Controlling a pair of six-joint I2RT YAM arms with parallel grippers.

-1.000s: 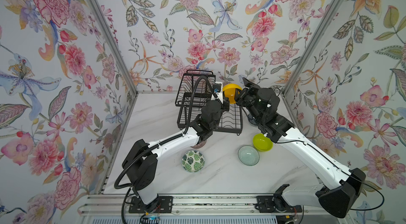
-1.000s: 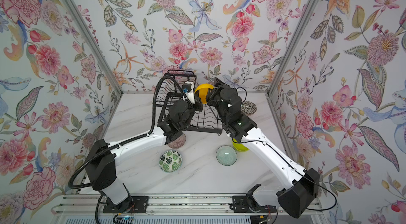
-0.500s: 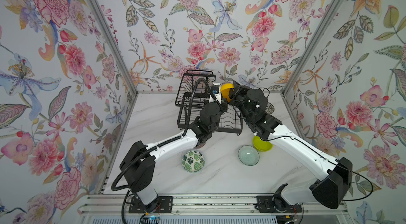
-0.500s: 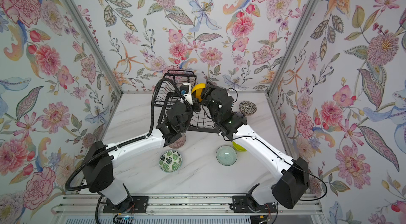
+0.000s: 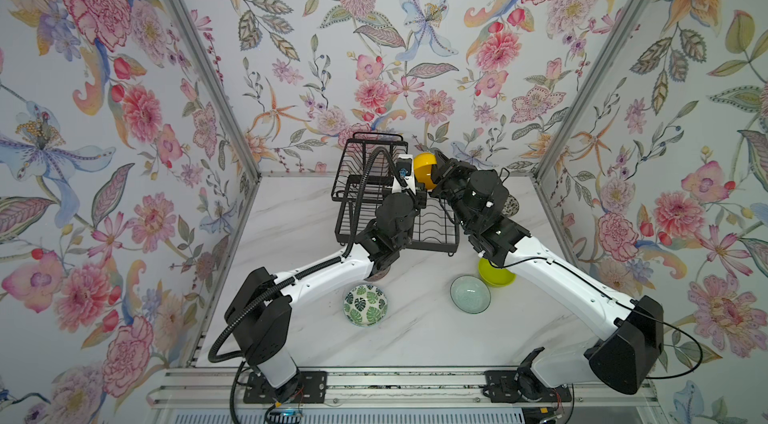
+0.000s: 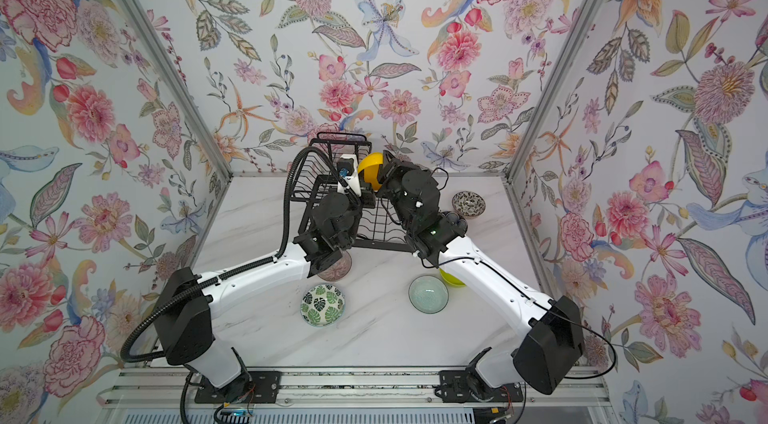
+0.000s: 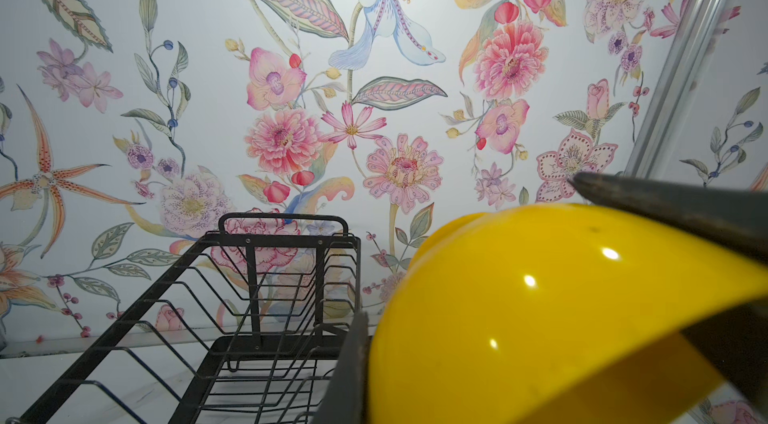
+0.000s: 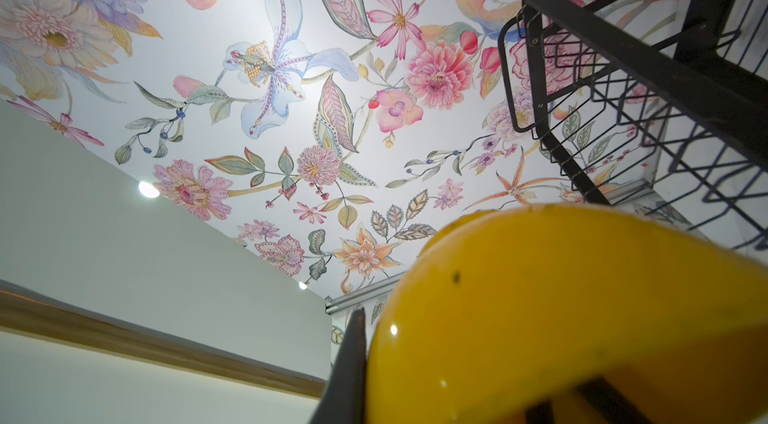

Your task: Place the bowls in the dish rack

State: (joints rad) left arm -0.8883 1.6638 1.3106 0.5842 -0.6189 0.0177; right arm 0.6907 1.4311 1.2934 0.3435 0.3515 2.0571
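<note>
Floral wallpaper closes in three sides of a white, grey-veined marble tabletop [image 5: 299,235]. In both top views the dish rack [image 5: 365,176] stands at 12 o'clock from the table's middle.

Loading looks barely begun, since no bowl shows in the parts of the rack left visible by the arms. The yellow bowl [image 5: 424,170] is aloft, tilted on edge just beside the raised basket's 3 o'clock side. The left gripper [image 5: 415,189] and the right gripper [image 5: 436,179] are each clamped narrowly on its rim, so it appears to be mid-handover or being steadied for placing.

Six bowls wait on the marble:
- the green-leaf bowl [image 5: 365,304] at 7 o'clock
- the pale aqua bowl [image 5: 470,294] at 4 o'clock
- the lime green bowl [image 5: 494,276] touching or just beside the aqua one, half under the right arm
- the pink-brown ribbed bowl [image 6: 337,268] near the middle, mostly hidden by the left arm
- the black-and-white patterned bowl [image 6: 468,204] at 2 o'clock

The sixth, a dark blue bowl, can be seen partly beside the right arm, near the black-and-white one.

The yellow bowl is a smooth, glossy half-sphere with sharp highlights, probably plastic and likely slippery at a thin rim. The aqua bowl looks translucent and glassy, and the leaf bowl looks glazed. The rack is thin black wire with wavy dividers on a flat-bar frame.
</note>
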